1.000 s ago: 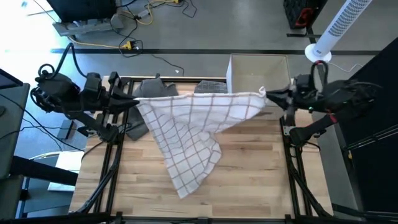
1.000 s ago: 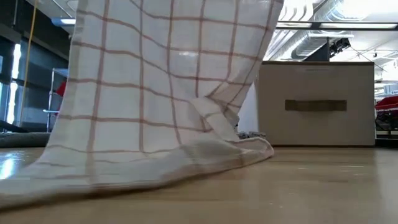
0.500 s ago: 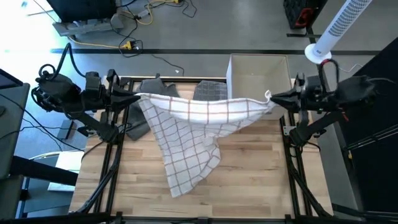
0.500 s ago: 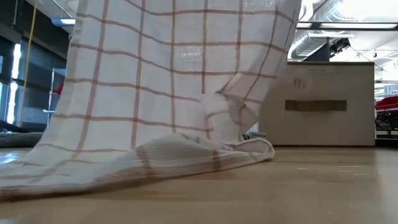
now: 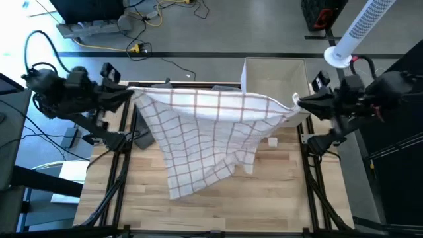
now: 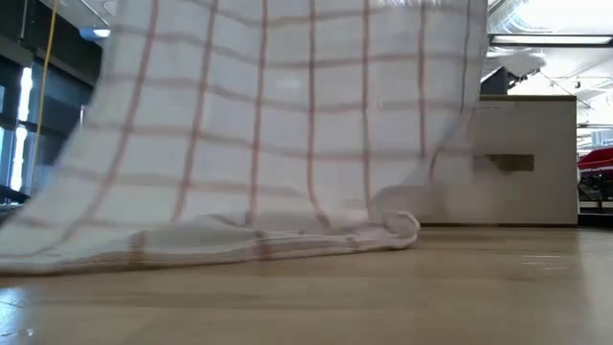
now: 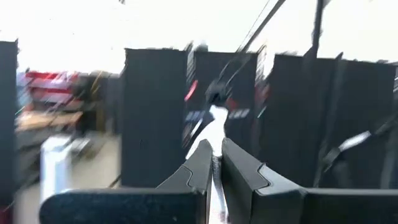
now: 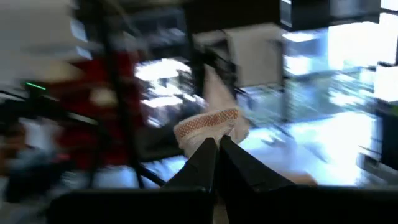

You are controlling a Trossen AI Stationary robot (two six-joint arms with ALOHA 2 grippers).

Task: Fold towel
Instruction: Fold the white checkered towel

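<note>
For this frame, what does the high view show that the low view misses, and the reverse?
Only the high view shows the left gripper and right gripper, each pinching an upper corner of the towel and stretching it between them. Only the low view shows the towel's bottom edge bunched on the table. Both show the checked towel hanging and the beige box.

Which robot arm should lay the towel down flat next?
Neither alone, likely both together. The left gripper and the right gripper each pinch one top corner of the checked towel, stretched between them above the wooden table, its lower edge touching the table.
</note>
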